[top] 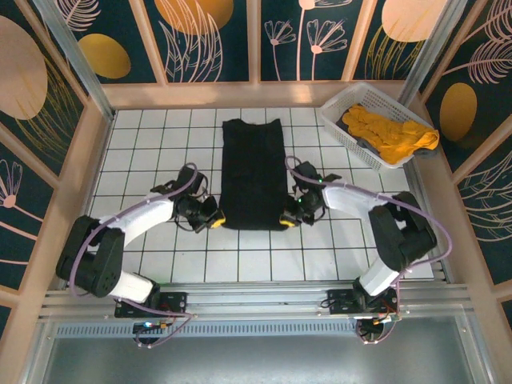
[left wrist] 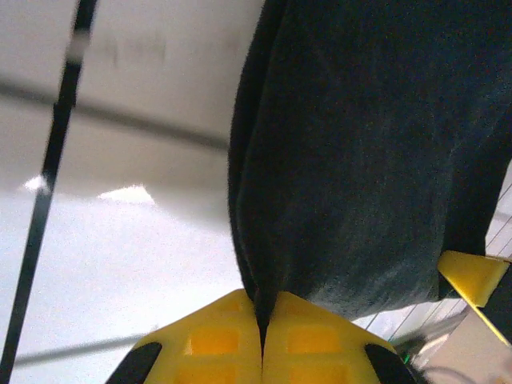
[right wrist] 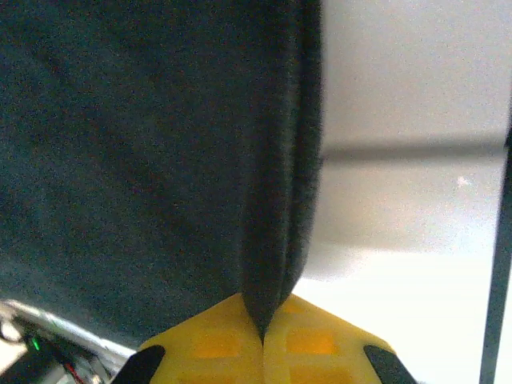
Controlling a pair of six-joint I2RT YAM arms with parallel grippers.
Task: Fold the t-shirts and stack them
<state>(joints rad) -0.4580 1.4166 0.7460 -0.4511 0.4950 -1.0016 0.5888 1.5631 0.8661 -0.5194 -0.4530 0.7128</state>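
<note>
A black t-shirt (top: 253,172) lies folded into a long strip down the middle of the white tiled table (top: 144,152). My left gripper (top: 216,219) is shut on its near left corner, and the cloth (left wrist: 360,160) runs up from between the yellow fingers (left wrist: 216,340). At the near right corner my right gripper (top: 286,218) is shut on the black cloth (right wrist: 144,160), pinched between its yellow fingers (right wrist: 308,344). A mustard-orange t-shirt (top: 390,134) lies crumpled in the white lattice basket (top: 339,114) at the back right.
The basket sits against the right rear corner of the walled cell. Patterned panels enclose the table on three sides. Bare tiles lie to the left and right of the black strip, and a metal rail (top: 256,300) runs along the near edge.
</note>
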